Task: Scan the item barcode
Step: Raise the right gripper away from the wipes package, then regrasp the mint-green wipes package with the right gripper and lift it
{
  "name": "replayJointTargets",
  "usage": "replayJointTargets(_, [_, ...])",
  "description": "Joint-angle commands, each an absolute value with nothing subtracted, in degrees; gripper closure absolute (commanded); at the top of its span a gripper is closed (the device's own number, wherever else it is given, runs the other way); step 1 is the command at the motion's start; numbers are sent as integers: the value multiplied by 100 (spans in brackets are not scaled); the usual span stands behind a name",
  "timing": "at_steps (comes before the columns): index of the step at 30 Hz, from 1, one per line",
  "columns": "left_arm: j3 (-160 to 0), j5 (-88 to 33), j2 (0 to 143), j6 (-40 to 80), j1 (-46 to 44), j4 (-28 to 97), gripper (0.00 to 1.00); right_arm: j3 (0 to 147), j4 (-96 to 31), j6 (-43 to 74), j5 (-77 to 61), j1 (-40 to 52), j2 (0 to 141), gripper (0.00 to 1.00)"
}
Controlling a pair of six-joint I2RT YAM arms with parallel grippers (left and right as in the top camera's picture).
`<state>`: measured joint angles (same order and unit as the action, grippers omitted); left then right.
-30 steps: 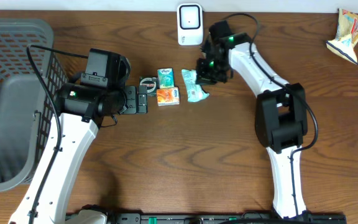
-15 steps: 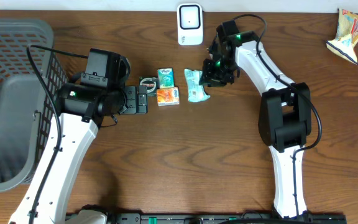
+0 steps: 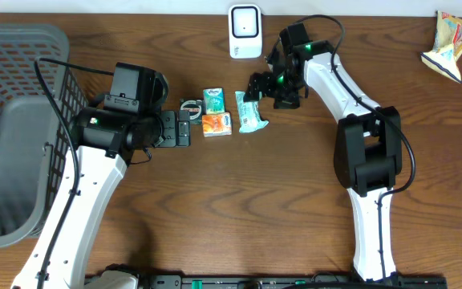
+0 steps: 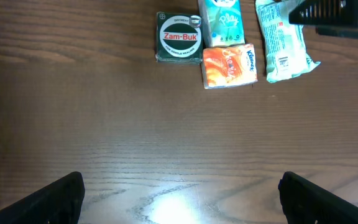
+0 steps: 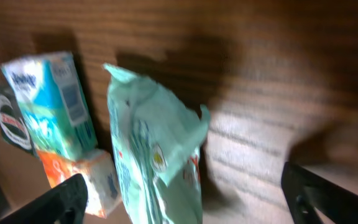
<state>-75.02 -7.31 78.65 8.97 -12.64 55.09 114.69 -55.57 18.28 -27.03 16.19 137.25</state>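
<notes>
The item, a mint-green packet (image 3: 249,112), lies on the table just right of the other small goods; its printed label (image 4: 283,61) faces up. My right gripper (image 3: 272,91) hovers at its far right end, open, the packet (image 5: 157,155) loose between the wide-set fingers. The white barcode scanner (image 3: 245,32) stands at the back edge, just behind them. My left gripper (image 3: 181,128) is open over bare wood left of the goods, with nothing between its fingertips (image 4: 55,198).
A square Zam-Buk box (image 3: 189,106), a teal tissue pack (image 3: 214,99) and an orange Kleenex pack (image 3: 216,124) sit clustered left of the packet. A grey mesh basket (image 3: 14,128) fills the left side. A crumpled snack bag (image 3: 447,36) lies far back right.
My right gripper has gone from shut to open at the mint-green packet, which rests on the table. The left arm has not moved.
</notes>
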Motion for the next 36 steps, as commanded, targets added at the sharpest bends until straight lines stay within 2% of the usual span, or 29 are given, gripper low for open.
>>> replayJointTargets(1, [-7566, -698, 7828, 862, -1258, 5509, 2, 11456, -5363, 1793, -2528, 1658, 13513, 1])
replayJointTargets(6, [-7566, -701, 7828, 862, -1258, 5509, 2, 11008, -4792, 1793, -2497, 1900, 13513, 4])
replayJointTargets(7, [-7566, -701, 7828, 862, -1258, 5509, 2, 10916, -4668, 1793, -2497, 1946, 13513, 7])
replayJointTargets(8, [-7566, -701, 7828, 862, -1258, 5509, 2, 10685, -4375, 1798, -2499, 2045, 13513, 16])
replayJointTargets(10, [-7566, -701, 7828, 862, -1258, 5509, 2, 10527, -4180, 1874, -2499, 2119, 13513, 23])
replayJointTargets(13, [-7566, -701, 7828, 862, -1258, 5509, 2, 10335, -3933, 1933, -2499, 2222, 13513, 46])
replayJointTargets(15, [-7566, -701, 7828, 862, -1258, 5509, 2, 10322, -3920, 1929, -2497, 2257, 13513, 66])
replayJointTargets(16, [-7566, -701, 7828, 862, -1258, 5509, 2, 10322, -3924, 1927, -2495, 2261, 13513, 82])
replayJointTargets(17, [-7566, -701, 7828, 862, -1258, 5509, 2, 10324, -3924, 1927, -2497, 2259, 13513, 93])
replayJointTargets(18, [-7566, -701, 7828, 862, -1258, 5509, 2, 10331, -3927, 1931, -2504, 2252, 13511, 99])
replayJointTargets(26, [-7566, -701, 7828, 862, -1258, 5509, 2, 10427, -3962, 1951, -3321, 1848, 13312, 99])
replayJointTargets(36, [-7566, -701, 7828, 862, -1258, 5509, 2, 10427, -3874, 1949, -4418, 1135, 12064, 99])
